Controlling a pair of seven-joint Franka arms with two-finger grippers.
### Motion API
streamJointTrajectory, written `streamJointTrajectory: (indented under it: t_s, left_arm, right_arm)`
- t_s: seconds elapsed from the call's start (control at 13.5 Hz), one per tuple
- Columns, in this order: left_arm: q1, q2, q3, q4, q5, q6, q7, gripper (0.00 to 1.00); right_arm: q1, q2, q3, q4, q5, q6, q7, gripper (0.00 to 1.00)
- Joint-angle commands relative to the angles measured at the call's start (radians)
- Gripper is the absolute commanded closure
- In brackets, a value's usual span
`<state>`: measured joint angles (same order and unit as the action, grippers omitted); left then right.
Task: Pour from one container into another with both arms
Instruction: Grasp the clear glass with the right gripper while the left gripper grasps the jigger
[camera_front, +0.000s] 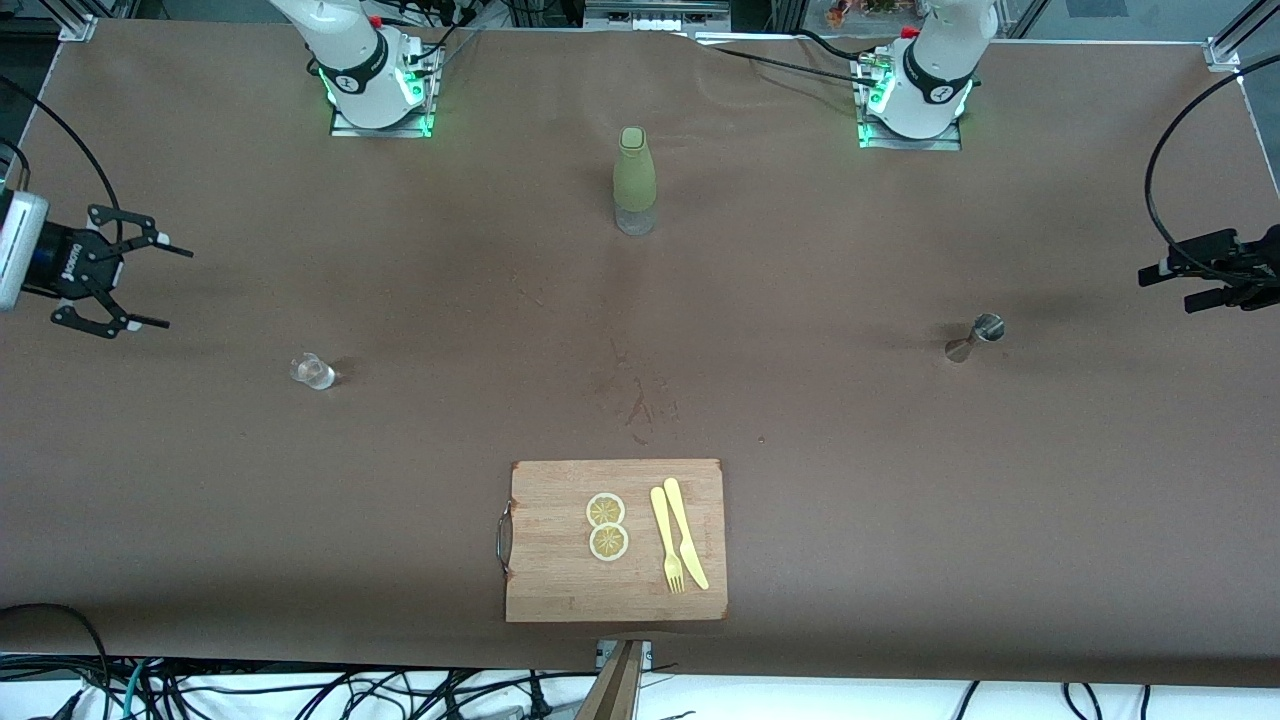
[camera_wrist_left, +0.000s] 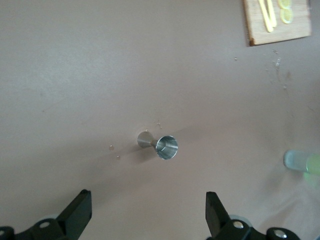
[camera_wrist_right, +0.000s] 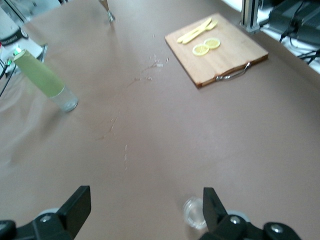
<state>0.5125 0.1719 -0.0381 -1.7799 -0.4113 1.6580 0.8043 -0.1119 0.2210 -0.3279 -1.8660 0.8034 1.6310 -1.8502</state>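
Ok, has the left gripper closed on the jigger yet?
No, in the left wrist view the steel jigger stands alone on the table with the left gripper open and clear of it.

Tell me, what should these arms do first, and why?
Probably bring each open gripper down to its container: the right gripper toward the glass cup, the left gripper toward the steel jigger. Both stand untouched on the table, so nothing can pour yet.

Both arms: white jointed casings with black bands, green-lit bases, black cables. Black two-finger left gripper (camera_front: 1165, 285); black right gripper (camera_front: 160, 285) on white wrist block.
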Motion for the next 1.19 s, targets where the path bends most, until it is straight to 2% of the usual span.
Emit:
streamJointTrajectory:
  t_s: [0.0, 0.22, 0.67, 1.11]
  left_arm:
    - [0.085, 0.081, -0.011, 0.000, -0.108, -0.007, 0.246, 0.00]
    - [0.156, 0.167, -0.011, -0.001, -0.197, -0.012, 0.500, 0.00]
    - [0.208, 0.332, -0.011, -0.001, -0.357, -0.052, 0.991, 0.00]
    - [0.208, 0.431, -0.012, -0.019, -0.500, -0.124, 1.448, 0.00]
  right_arm:
    - [-0.029, 0.095, 0.004, 0.011, 0.104, -0.006, -0.086, 0.01]
    - [-0.029, 0.207, 0.004, 0.011, 0.224, -0.006, -0.210, 0.01]
    - [-0.037, 0.336, 0.006, 0.016, 0.301, -0.005, -0.410, 0.01]
    - [-0.068, 0.437, 0.013, 0.025, 0.350, -0.013, -0.549, 0.01]
